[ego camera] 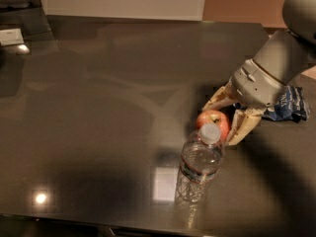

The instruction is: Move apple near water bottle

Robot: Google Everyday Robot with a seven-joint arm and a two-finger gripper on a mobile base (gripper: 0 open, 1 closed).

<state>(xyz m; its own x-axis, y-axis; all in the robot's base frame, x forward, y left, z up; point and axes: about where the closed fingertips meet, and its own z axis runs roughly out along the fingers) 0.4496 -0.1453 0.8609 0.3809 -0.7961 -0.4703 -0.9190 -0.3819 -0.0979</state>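
Taking 12 o'clock as the far edge of the bench [98, 107], the end effector [222, 124] sits in the right half of the surface, reaching in from about 2 o'clock at the end of a pale grey arm [276, 63]. It is closed around the apple [211, 120]. Its two tan fingers [243, 126] sit on either side of the fruit, one at the apple's 11 o'clock and the other at its 4 o'clock, both apparently touching it. The apple is red with a yellowish patch near the top, and whether it rests on the bench or is just off it cannot be told. The water bottle [199, 168] stands upright at about 6 o'clock of the apple, toward the near edge. Its white cap [210, 132] overlaps the lower part of the apple in this view, but there is still a gap between the two. A crumpled blue snack bag [291, 105] lies on the bench at 3 o'clock of the end effector, partly hidden behind the arm's wrist. The dark, glossy bench carries a pale square reflection [163, 184] at the bottle's 9 o'clock.
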